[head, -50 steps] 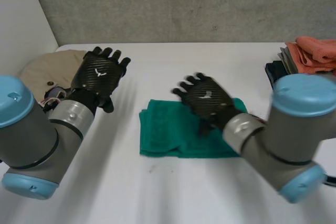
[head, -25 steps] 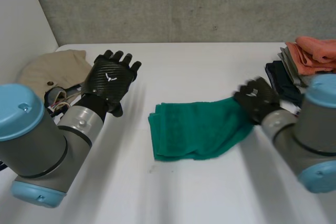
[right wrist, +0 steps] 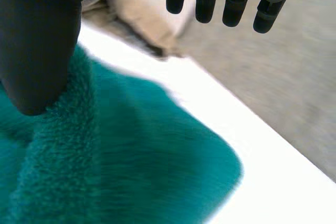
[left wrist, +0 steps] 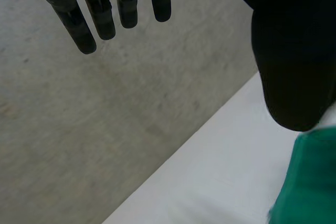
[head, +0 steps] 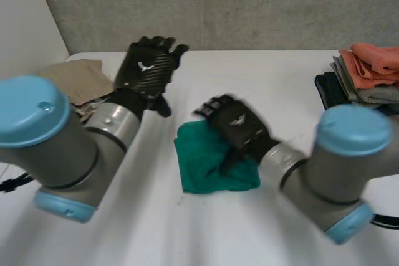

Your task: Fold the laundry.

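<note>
A green towel [head: 202, 166] lies folded into a rough square at the middle of the white table [head: 262, 73]. My right hand [head: 237, 123] is over its far right part with straight fingers, open. In the right wrist view the towel [right wrist: 131, 150] spreads under the palm and the thumb [right wrist: 37, 40] hangs just above the pile; I cannot tell whether it touches. My left hand [head: 149, 66] is raised above the table to the towel's far left, fingers straight and holding nothing. In its own wrist view the fingers [left wrist: 100, 19] point at the wall, and the towel's edge [left wrist: 310, 182] shows below the thumb.
A beige cloth [head: 78, 79] lies crumpled at the table's far left, also seen beyond my right fingertips [right wrist: 139, 17]. A stack of folded laundry [head: 368, 66], orange on top, stands at the right edge. A grey wall runs behind the table.
My right hand swung out to the towel's right end, then back left over it; the towel is now narrower and doubled over. My left hand rose and moved farther and rightward.
</note>
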`<state>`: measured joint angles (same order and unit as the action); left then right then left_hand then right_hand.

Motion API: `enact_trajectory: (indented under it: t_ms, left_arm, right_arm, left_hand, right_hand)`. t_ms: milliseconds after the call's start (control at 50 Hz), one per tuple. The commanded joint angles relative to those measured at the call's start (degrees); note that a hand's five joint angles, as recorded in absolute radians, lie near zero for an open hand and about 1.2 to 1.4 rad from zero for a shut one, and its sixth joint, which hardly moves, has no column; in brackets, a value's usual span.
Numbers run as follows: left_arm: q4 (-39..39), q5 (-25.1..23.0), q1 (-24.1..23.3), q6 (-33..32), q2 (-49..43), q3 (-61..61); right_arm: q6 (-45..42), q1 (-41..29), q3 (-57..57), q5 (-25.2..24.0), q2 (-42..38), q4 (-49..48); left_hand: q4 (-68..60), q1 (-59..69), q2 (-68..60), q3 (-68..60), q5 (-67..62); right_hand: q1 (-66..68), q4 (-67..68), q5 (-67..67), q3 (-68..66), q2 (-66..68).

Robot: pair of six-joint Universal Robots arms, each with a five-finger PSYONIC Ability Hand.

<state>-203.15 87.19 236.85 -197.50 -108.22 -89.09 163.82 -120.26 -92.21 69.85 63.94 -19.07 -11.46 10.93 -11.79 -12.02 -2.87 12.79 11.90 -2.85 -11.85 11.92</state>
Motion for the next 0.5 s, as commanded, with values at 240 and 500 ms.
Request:
enact_trajectory:
  t_ms: [240,500]
  left_arm:
    - [20.95,14.39,-11.06,9.68,-23.18,20.98]
    - [22.80,19.68,-10.35,4.85,-23.53,15.71]
  right_arm:
    - [15.74,8.72,7.47,0.90,-3.38,17.83]
    - [1.00,3.28,14.95,6.94,-14.02,21.35]
  left_hand:
    - [-2.79,3.32,-2.46,-2.23,-1.38]
    - [-1.95,2.49,-1.62,-1.39,-0.54]
  right_hand:
    - [-2.79,-1.90,2.85,1.85,-1.92]
    - [-2.79,-1.90,2.85,1.85,-1.92]
